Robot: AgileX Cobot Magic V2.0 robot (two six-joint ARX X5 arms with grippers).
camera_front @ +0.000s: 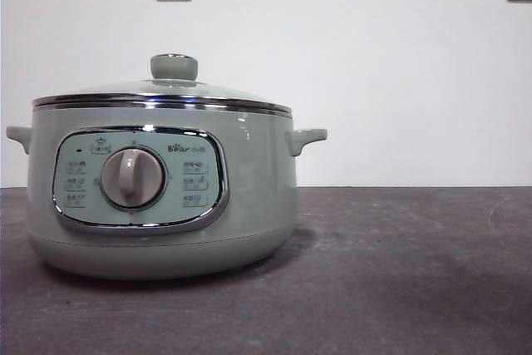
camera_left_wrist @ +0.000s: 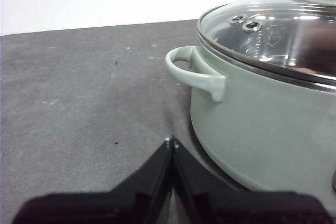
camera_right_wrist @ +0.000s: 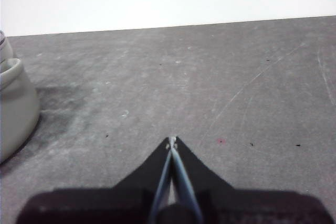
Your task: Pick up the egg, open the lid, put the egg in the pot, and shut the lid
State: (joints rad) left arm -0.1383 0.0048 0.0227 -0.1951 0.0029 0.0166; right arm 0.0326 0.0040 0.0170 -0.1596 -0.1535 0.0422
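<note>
**Lid seated, both claws empty, egg not plainly in sight**

The dark grey surface (camera_front: 399, 272) carries one large thing: the pot (camera_front: 249, 205), sage-green, standing toward nine o'clock in the front view with its control panel facing the camera. The lid (camera_front: 158, 93) sits level and fully down on the rim, its chrome band unbroken all round, the pale green knob (camera_front: 174, 66) upright at its centre.

The left claw (camera_left_wrist: 171, 141) rests low near the pot's side handle (camera_left_wrist: 194, 72), jaws pressed together on nothing. The right claw (camera_right_wrist: 171, 140) waits well apart from the pot over bare surface, jaws likewise together and empty.

The egg does not show on the surface in any view. Through the glass in the left wrist view there is a faint reddish patch (it could be the egg inside, or only a reflection); I cannot tell which.

Judged from this, either nothing has begun or everything is done. If work remains, the lid comes first in practice: the left claw is nearer, and should part its jaws, rise above the rim, and come down around the knob at twelve o'clock of the pot, gripping its narrow neck under the cap so the glass lifts straight and does not tilt or scrape the chrome.

Readable writing: "Bear" (camera_front: 181, 148) printed beside the central dial (camera_front: 132, 178), with small characters after it too fine to read. The button legends are likewise illegible.
</note>
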